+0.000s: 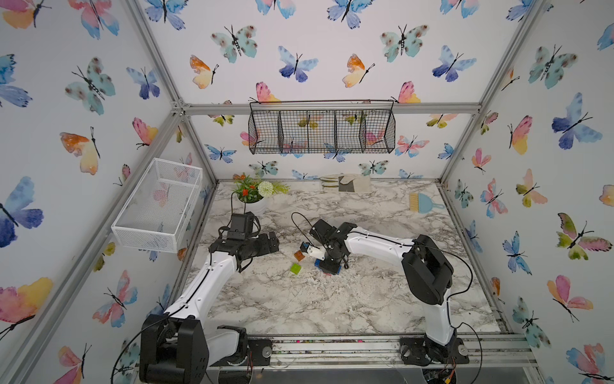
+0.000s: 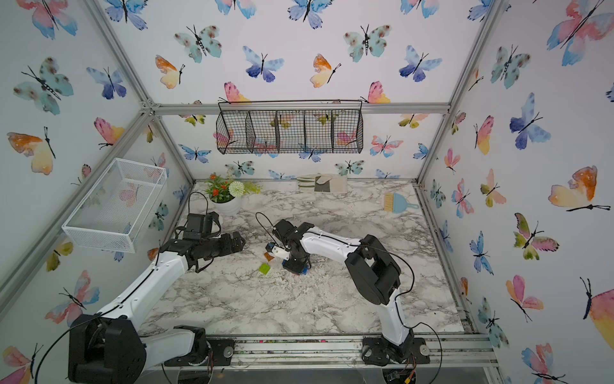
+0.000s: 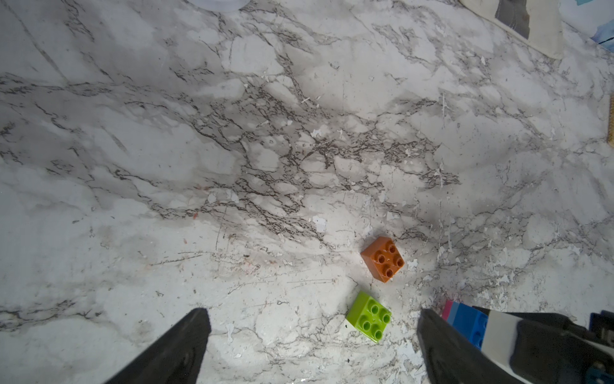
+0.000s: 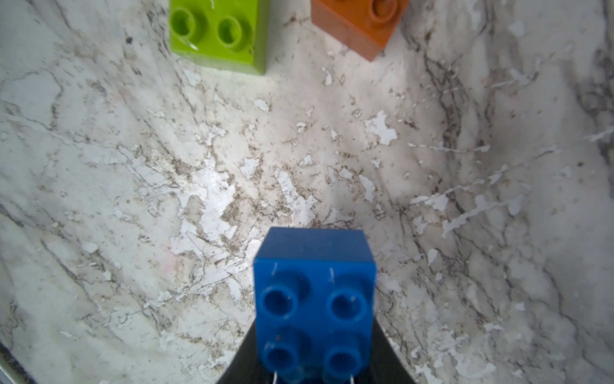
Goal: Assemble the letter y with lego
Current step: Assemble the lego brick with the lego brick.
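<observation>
The right gripper [image 4: 315, 327] is clamped on a dark blue brick [image 4: 314, 262], jaws pressed to two opposite sides, studs facing its wrist camera. In the left wrist view that brick joins a light blue layer [image 3: 454, 314] and a pink layer [image 3: 447, 310], all touching (whether the stack rests on the marble table [image 1: 365, 299] I cannot tell). Above the gripper the wrist points straight down; the white forearm runs back to a high black elbow; the upper link drops to the base at the near rail [image 1: 332, 347]. Just beyond the fingertips lie the lime green brick [image 1: 295, 268] and the orange brick [image 1: 299, 255], studs up, apart from each other. Past them the left gripper [image 1: 273, 240] hovers above the marble, jaws spread wide, gripping nothing; its white link slopes back down to its own base.
</observation>
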Controlling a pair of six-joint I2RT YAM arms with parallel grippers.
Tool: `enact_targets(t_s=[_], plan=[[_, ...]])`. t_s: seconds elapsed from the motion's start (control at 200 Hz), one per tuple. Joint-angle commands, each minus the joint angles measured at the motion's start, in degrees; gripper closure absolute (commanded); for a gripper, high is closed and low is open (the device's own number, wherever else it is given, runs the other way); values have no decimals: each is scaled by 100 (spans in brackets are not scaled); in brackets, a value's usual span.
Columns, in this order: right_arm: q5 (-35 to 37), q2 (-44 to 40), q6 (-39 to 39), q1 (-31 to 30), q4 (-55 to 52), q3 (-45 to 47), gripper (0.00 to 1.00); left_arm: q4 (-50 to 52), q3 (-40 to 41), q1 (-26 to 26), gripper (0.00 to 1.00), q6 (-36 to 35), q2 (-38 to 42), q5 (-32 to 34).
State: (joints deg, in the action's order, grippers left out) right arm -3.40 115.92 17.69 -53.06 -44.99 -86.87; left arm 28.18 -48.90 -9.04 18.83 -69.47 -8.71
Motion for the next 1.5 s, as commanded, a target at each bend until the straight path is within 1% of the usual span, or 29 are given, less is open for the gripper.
enact_targets(t_s=[0.0,0.355,0.701,1.121,1.492], plan=[[124,221,-44,-64,-218,39,92,-24,-49,48,1,-68,-31,-67],[499,355,-290,-91,-526,-39,94,-32,-42,46,2,-70,-31,-87],[349,309,-364,-100,-507,100,94,-28,-39,45,2,-83,29,-79],[506,502,-427,-139,-875,-9,96,-37,-40,50,2,-69,6,-51],[450,483,-493,-161,-941,-53,96,-43,-48,48,2,-55,-42,-70]])
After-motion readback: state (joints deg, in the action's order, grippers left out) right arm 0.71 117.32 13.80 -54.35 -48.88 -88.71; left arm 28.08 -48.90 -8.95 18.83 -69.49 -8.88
